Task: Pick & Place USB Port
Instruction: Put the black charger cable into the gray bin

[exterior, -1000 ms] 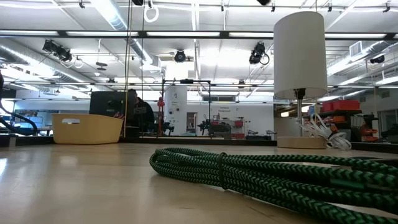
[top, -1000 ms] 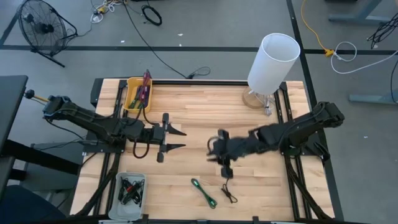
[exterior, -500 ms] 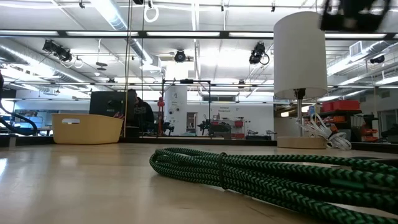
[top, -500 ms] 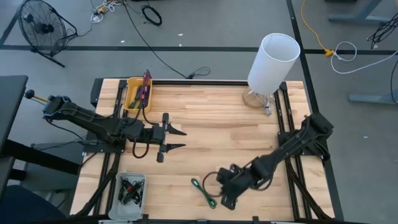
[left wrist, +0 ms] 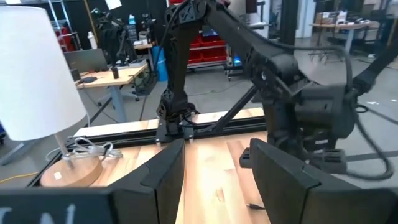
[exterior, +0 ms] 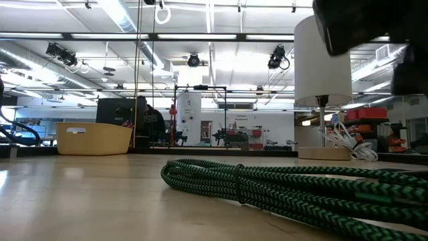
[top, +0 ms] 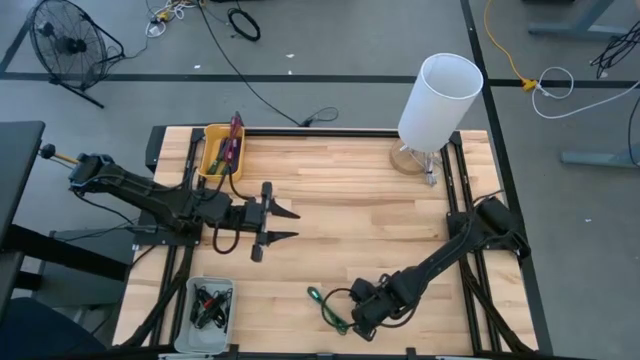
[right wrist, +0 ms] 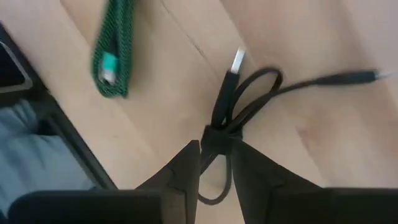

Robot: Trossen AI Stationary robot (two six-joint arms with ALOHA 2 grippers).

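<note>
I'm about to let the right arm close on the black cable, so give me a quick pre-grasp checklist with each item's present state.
1. Right gripper over the black USB cable, at the table's front edge: ok.
2. Cable bundle lined up with the gap in its jaws, right wrist view: ok.
3. Jaws apart, nothing held: ok.
4. Green braided cable outside the jaws: ok, it lies apart.
5. Left gripper out of the way, mid-table, open: ok.
6. Jaws low enough to grip: cannot tell.
</note>
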